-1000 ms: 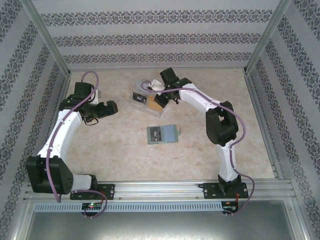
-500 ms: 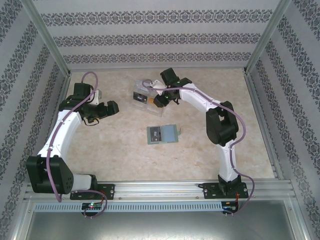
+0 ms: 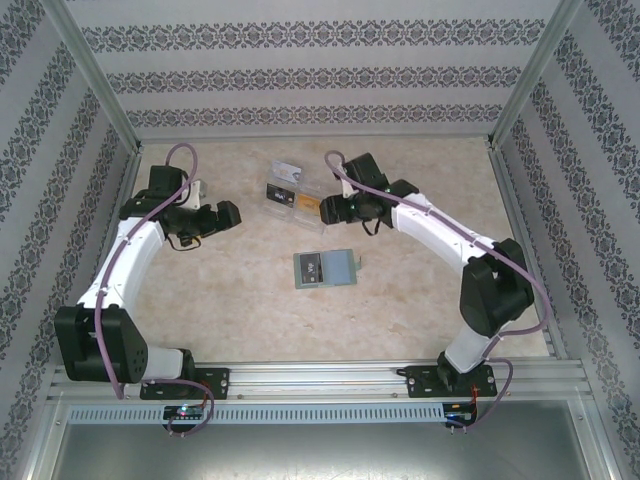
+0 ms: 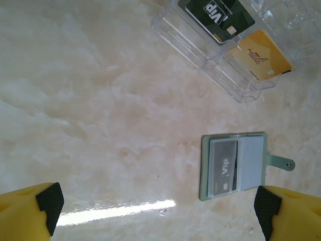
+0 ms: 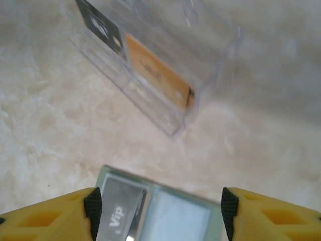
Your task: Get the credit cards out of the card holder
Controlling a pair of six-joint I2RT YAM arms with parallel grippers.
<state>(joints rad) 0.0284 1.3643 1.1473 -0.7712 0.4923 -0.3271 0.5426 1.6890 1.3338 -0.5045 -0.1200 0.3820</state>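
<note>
The right gripper (image 5: 158,213) hangs with jaws apart and empty near the clear box (image 5: 210,55) holding a gold card (image 5: 155,75) and a dark card (image 5: 100,25), the left gripper (image 4: 158,206) likewise spread wide and empty, while the card holder (image 4: 234,165) lies open on the table (image 4: 100,100), a grey card (image 4: 223,167) in one panel.

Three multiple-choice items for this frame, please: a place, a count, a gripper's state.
1. The gold-orange plastic card lies: A in the clear plastic compartment box; B on bare table; C against the back wall.
2. Cards showing in the pale grey-green two-panel card holder: A none; B one; C three.
3. The right gripper is: A shut on a card; B jaws apart, empty; C shut, empty.
A: it sits in a compartment beside the black card.
B: a single grey card fills one panel.
B: its yellow fingers stand wide, gripping nothing.
</note>
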